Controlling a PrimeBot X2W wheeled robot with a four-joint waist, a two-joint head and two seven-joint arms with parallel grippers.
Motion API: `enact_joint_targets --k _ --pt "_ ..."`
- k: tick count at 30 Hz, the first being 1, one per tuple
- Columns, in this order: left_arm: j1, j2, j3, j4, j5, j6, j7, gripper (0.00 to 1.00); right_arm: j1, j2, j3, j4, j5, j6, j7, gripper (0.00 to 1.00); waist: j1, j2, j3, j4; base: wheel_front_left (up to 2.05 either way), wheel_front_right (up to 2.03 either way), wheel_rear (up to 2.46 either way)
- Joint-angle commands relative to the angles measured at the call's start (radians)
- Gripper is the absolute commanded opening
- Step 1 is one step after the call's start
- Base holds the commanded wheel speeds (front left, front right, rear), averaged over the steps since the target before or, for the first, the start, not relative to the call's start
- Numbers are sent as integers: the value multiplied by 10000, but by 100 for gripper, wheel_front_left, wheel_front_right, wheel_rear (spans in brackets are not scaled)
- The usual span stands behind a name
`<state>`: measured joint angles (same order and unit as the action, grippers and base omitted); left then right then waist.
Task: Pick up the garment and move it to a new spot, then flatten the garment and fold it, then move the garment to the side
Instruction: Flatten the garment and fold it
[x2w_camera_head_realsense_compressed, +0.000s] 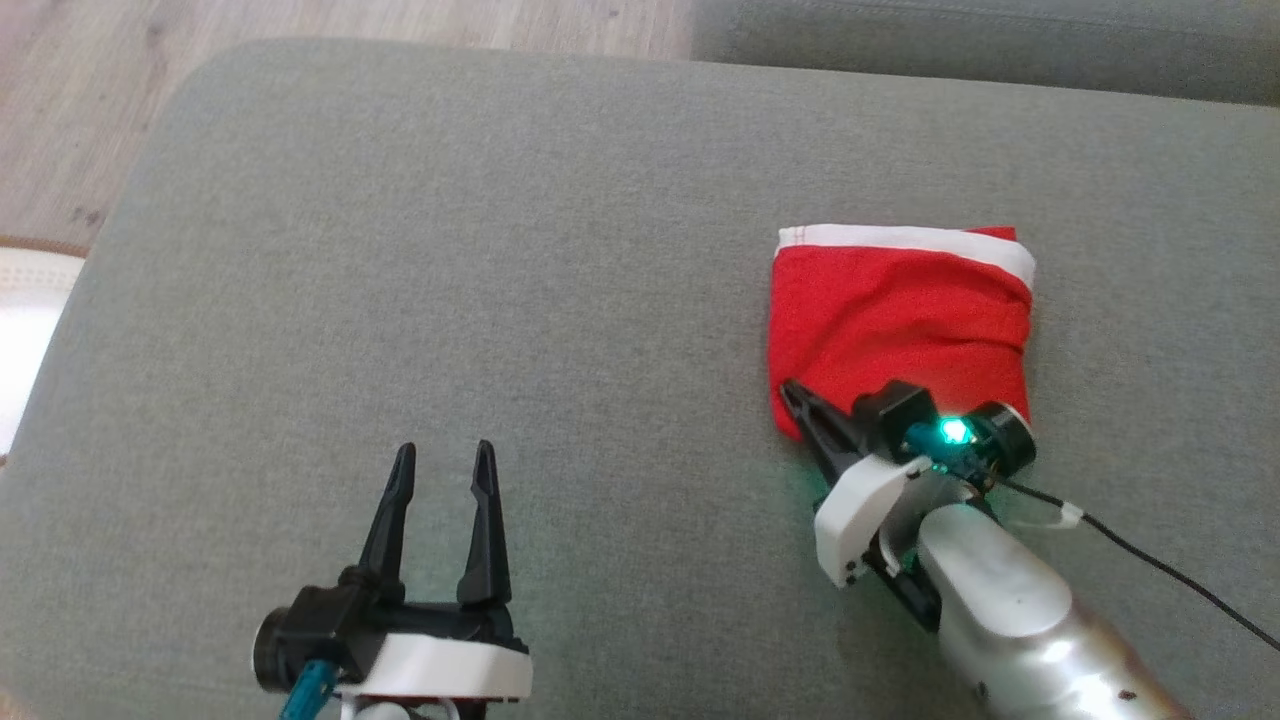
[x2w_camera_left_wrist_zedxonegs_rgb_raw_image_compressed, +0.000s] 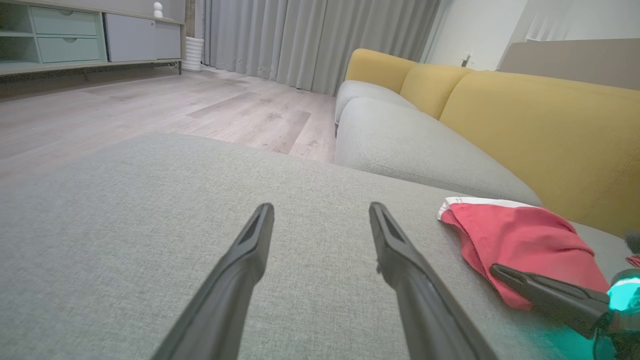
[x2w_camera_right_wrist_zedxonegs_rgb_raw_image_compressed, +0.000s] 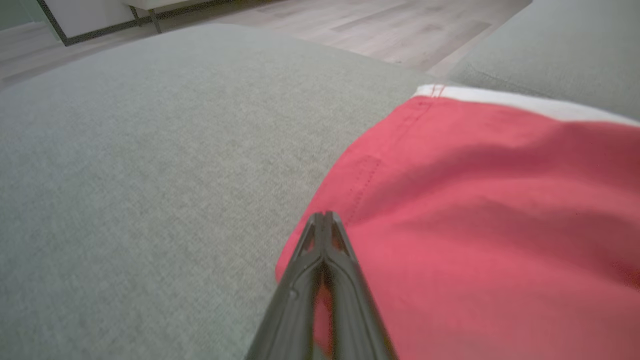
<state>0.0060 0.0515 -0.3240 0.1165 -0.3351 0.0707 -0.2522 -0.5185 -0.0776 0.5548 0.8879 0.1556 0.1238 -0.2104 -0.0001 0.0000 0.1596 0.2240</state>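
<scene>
Two pincers are showing in the head view, over the grey cushion (x2w_camera_head_realsense_compressed: 500, 180). My left pincer (x2w_camera_head_realsense_compressed: 445, 450) is hovering spread wide and holding nothing, well apart from the garment (x2w_camera_head_realsense_compressed: 900, 320). I judge it is standing by because the fold looks done. The garment, red with a white band along its far edge, is lying folded square on the cushion's right part. My right pincer (x2w_camera_head_realsense_compressed: 795, 393) is pressed together, tips at the garment's near left corner.

Left wrist view: my left pincer (x2w_camera_left_wrist_zedxonegs_rgb_raw_image_compressed: 321, 207) is pointing across bare cushion (x2w_camera_left_wrist_zedxonegs_rgb_raw_image_compressed: 125, 225), fingers parted. The garment (x2w_camera_left_wrist_zedxonegs_rgb_raw_image_compressed: 520, 240) is sitting off to that view's right, with my right pincer (x2w_camera_left_wrist_zedxonegs_rgb_raw_image_compressed: 500, 272) at its near edge.

Right wrist view: my right pincer (x2w_camera_right_wrist_zedxonegs_rgb_raw_image_compressed: 324, 216) is closed, tips over the garment's (x2w_camera_right_wrist_zedxonegs_rgb_raw_image_compressed: 475, 200) hem corner where it meets the cushion (x2w_camera_right_wrist_zedxonegs_rgb_raw_image_compressed: 150, 140). Red is showing in the gap lower down the fingers; whether cloth is pinched there, I cannot tell. I am reading this as the last step. A low, closed tip suits dragging the bundle sideways without undoing the fold.
</scene>
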Motion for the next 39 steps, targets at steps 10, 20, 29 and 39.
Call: enact_joint_targets --k 10,20,29,39 --pt "178 -13 598 -217 -42 -13 -95 100 667 -6 409 -585 718 69 -369 0 1 0 -698 -478 0 0 0" --pt "870 -13 1214 200 627 -606 -95 100 2810 -1064 -2435 -3533 471 69 -509 100 1 0 -1721 -842 0 0 0" --pt "880 -13 1878 810 958 -1157 -95 100 5071 -857 -4679 -5897 20 69 -511 100 1 0 -2026 -1116 0 0 0" --pt "768 -13 2328 1257 1292 -1577 -95 100 6283 -49 -5649 -6335 -273 69 -512 100 1 0 -2057 -1370 0 0 0"
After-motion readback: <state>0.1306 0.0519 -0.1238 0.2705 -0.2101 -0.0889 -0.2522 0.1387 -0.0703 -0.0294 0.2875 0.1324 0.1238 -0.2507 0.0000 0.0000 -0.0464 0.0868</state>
